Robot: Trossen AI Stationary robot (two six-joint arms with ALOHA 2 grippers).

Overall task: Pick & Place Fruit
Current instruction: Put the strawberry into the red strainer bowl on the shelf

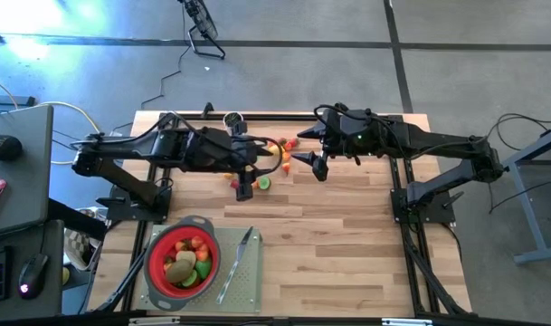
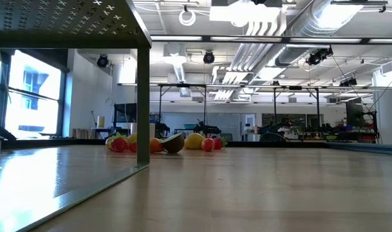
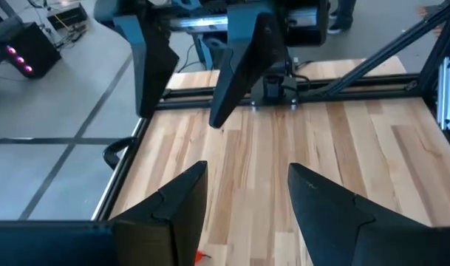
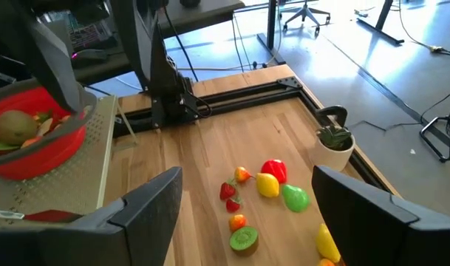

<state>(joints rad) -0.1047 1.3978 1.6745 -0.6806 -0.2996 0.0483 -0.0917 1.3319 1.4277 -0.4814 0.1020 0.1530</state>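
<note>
High and right wrist views show strainer (image 1: 182, 257); both hands (image 1: 246, 187) (image 1: 317, 166) wide, empty.

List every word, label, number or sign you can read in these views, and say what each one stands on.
None can be read.
The red strainer, the knife, the toy fruit and the wooden table carry no lettering.
The small white pot shows no print.
Any signs in the room behind the table are too small to read.

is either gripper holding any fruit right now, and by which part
Nothing is held. The left gripper and the right gripper both show open fingers with nothing gripped between them; the loose fruit lies on the wood.
</note>
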